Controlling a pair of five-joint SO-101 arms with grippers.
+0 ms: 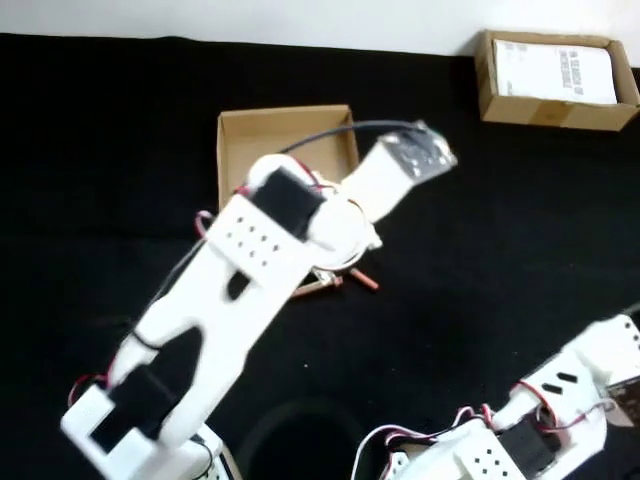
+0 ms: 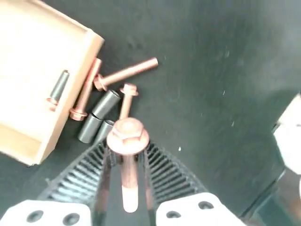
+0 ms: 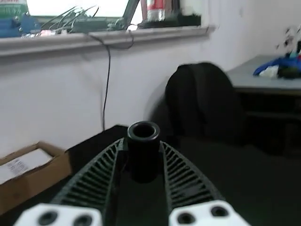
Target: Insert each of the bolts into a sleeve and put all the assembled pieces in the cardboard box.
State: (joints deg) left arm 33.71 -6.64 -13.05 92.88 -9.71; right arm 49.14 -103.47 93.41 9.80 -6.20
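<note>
- Pinching a copper bolt (image 2: 128, 137) just under its flanged head, the left gripper (image 2: 127, 148) hangs above the black table (image 2: 211, 70).
- Below it, three loose bolts (image 2: 127, 73) and a few dark sleeves (image 2: 106, 103) lie clustered against the cardboard box (image 2: 70, 113), on the outside of its wall. An assembled piece (image 2: 57, 89) lies inside.
- In the high view the left arm (image 1: 250, 260) covers that cluster. One bolt end (image 1: 366, 282) pokes out on the right.
- The right gripper (image 3: 142, 146), at the near right, clamps a black sleeve (image 3: 142, 157), its open end facing the wrist camera.
- A second box (image 1: 545, 110) sits at the far right.
</note>
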